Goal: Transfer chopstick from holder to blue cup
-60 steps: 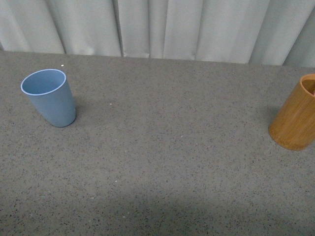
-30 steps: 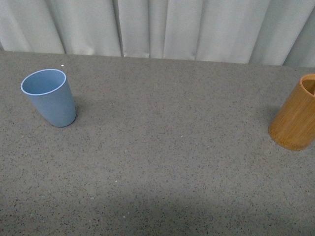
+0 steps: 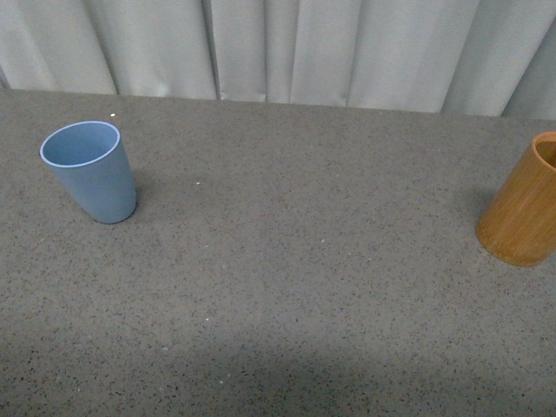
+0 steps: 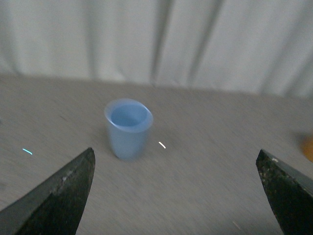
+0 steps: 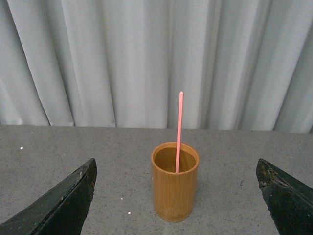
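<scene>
Little has changed in the last second. In the front view the blue cup (image 3: 91,178) and the holder (image 3: 519,213) have only shifted a trifle sideways together, so nothing was handled. The chopstick (image 5: 179,129) stands in the holder, straight ahead of the right pincer (image 5: 176,164), which is wide and empty. The left pincer (image 4: 175,154), also wide and empty, faces the cup. I judge the pick-up has not begun.

Holder (image 3: 519,213) partly beyond the front view's right edge
</scene>
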`<act>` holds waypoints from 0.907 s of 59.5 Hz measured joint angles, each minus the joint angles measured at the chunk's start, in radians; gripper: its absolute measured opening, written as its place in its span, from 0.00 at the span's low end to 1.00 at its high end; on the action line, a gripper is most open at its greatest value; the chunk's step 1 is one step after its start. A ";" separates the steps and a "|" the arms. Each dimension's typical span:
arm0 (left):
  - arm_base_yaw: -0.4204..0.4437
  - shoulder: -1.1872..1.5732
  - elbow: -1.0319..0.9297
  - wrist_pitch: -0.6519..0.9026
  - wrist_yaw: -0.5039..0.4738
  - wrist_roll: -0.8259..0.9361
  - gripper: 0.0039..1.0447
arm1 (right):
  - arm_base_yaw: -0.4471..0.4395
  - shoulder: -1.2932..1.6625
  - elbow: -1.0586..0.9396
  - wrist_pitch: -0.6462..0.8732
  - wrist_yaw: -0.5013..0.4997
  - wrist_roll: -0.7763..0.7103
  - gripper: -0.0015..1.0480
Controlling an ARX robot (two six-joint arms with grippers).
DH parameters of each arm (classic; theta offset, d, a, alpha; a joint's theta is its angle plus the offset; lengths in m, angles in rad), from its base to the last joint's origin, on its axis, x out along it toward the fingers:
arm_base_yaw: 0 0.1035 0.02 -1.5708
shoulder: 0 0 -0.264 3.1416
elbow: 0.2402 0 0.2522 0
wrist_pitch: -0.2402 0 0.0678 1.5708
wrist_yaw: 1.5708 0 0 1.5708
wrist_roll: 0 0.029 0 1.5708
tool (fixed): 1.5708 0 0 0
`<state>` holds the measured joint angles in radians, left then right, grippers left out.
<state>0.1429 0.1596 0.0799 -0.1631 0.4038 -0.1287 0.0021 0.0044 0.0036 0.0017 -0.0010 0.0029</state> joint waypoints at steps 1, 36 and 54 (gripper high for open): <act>0.027 0.038 0.001 -0.002 0.067 -0.023 0.94 | 0.000 0.000 0.000 0.000 -0.003 0.000 0.91; -0.190 0.825 0.150 0.483 -0.027 -0.227 0.94 | -0.001 0.000 0.000 0.000 0.000 0.000 0.91; -0.353 1.023 0.249 0.479 -0.220 -0.245 0.94 | -0.001 0.000 0.000 0.000 0.000 0.000 0.91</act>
<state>-0.2104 1.1824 0.3286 0.3161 0.1833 -0.3733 0.0013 0.0040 0.0036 0.0017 -0.0013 0.0025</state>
